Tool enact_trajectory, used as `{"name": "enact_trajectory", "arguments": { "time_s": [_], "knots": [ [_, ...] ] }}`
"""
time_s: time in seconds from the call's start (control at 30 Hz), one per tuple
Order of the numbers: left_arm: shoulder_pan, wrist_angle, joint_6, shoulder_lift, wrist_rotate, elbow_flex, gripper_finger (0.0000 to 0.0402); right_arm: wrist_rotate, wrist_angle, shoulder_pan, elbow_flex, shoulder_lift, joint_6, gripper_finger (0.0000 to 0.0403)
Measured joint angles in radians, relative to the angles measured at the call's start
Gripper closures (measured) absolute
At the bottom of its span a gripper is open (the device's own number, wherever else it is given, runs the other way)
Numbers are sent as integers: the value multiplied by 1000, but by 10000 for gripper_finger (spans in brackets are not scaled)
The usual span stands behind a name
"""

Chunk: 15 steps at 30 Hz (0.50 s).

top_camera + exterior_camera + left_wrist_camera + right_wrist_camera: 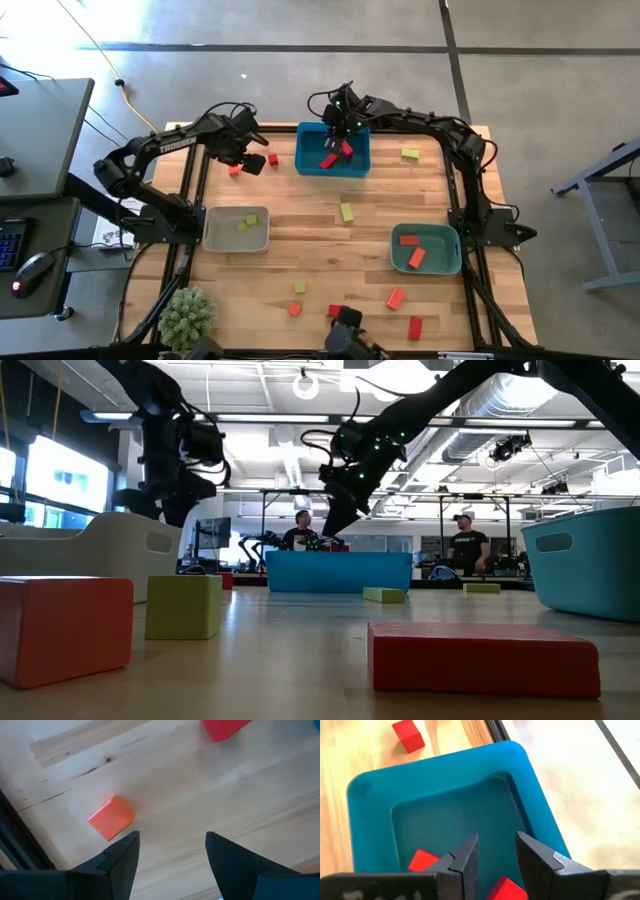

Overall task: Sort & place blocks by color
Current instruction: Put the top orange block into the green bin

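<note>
Small red, orange-red and yellow-green blocks lie scattered on the wooden table. My left gripper (250,160) (172,845) hovers open near the far left. An orange-red cube (111,817) (235,170) lies flat on the wood just beyond one finger, and a red cube (225,727) (272,159) lies farther off. My right gripper (340,133) (496,845) hangs open over the blue tray (358,160) (370,810). Two red blocks (422,861) (507,890) rest on the tray's floor below it. Neither gripper holds anything.
A beige tray (215,240) holds yellow-green blocks, and a teal tray (440,265) holds orange-red ones. Loose blocks lie mid-table (346,212), by the far right (410,154) and along the near edge (396,298) (415,327). A plant ball (187,317) sits at the near left corner. People stand in the room beyond.
</note>
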Motion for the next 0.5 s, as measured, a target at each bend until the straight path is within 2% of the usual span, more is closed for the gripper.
{"name": "enact_trajectory", "arguments": {
  "time_s": [0.13, 0.33, 0.5],
  "knots": [
    [26, 0, 32, 39, -7, 0, 173, 0, 0, 15, 0, 0, 40, 284],
    [63, -15, -14, 84, -63, 0, 152, 0, 9, 41, 0, 0, 42, 284],
    [85, -10, 17, 122, -103, 0, 147, 0, 13, 61, 0, 0, 33, 284]
  ]
}}
